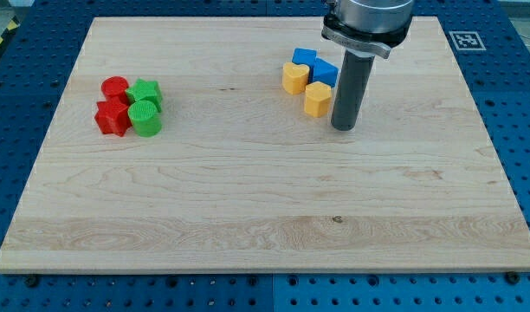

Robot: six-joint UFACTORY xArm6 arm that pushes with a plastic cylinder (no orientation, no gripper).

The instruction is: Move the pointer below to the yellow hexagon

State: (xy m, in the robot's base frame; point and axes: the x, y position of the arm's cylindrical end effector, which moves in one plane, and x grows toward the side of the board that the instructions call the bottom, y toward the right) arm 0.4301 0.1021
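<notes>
Toward one o'clock on the wooden board, the yellow hexagon sat as a squat block with a pale flat top and darker orange-yellow sides, its faceted edges just readable. My tip stood just beside it at about four o'clock from the block, close but whether touching I could not tell; being a bare rod, it grasped nothing. A second yellow block, heart-like in outline, lay at ten o'clock from the hexagon, and two blue blocks crowded in at eleven and twelve, their shapes unclear. Well apart, near nine o'clock on the board, a tight cluster held a red cylinder, a red star-like block, a green star-like block and a green cylinder.
</notes>
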